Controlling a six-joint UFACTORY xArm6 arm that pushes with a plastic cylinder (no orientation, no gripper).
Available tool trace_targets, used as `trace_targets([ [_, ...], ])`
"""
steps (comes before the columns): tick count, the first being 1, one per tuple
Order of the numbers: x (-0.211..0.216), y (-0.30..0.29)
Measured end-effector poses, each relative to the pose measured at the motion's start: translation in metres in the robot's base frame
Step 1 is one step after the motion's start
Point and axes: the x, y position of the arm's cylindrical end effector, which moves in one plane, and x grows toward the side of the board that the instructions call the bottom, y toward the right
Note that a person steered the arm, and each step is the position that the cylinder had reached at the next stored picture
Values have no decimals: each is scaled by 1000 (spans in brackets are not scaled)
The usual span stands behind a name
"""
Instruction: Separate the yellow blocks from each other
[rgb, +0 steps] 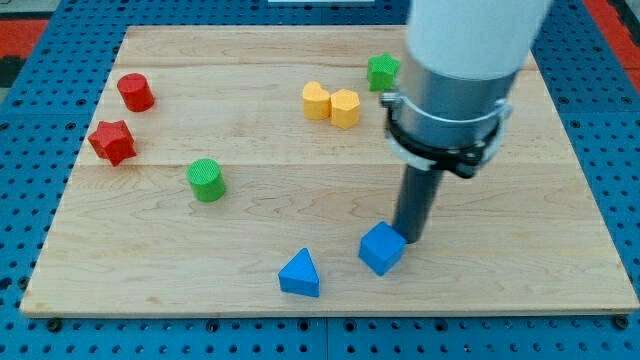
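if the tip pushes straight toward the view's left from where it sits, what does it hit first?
My tip sits at the blue cube's right edge, apparently touching it, so the cube comes first; depth is uncertain.

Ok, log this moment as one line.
my tip: touching blue cube | two yellow blocks: touching, toward view's top | contact with yellow: none | task: not done

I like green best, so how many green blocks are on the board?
2. A green cylinder stands left of the middle. A green star-like block sits near the top, beside the arm, which may hide more. My tip is by the blue cube.
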Motion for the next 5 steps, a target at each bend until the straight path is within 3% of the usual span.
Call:
trace_targets([
  [2, 9, -78],
  [3, -35, -71],
  [5, -74, -111],
])
